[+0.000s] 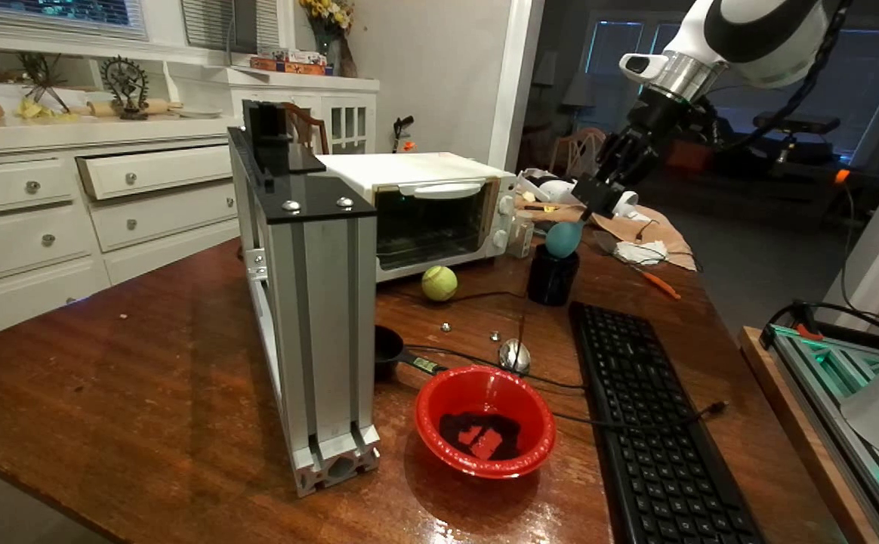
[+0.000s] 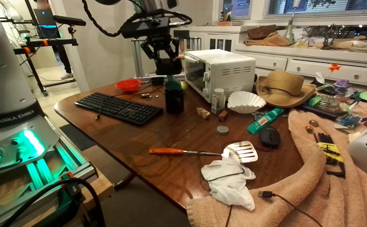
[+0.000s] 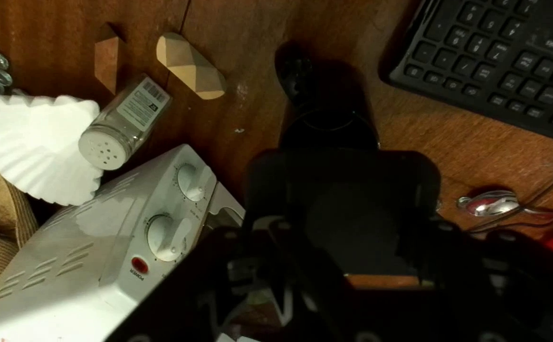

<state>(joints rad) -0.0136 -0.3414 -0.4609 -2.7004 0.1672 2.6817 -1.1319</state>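
Your black two-fingered gripper point(image 2: 169, 66): jaws clamped on the handle of one teal round-bowled spoon point(image 1: 562, 239), bowl downward at the mouth of one black cylindrical mug point(image 1: 553, 279). Just beside the mug: one long black keyboard point(image 2: 120, 107). Near: one yellow-green tennis ball point(image 1: 439, 283); one white boxy toaster oven point(image 2: 230, 72). Well apart from your grip: one glossy red round bowl point(image 1: 485, 391), dark patch inside.

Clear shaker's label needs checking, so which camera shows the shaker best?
The wrist view: the clear shaker looks largest there, with its perforated white lid and barcoded label showing. Both exterior views show it smaller, upright beside the white oven.
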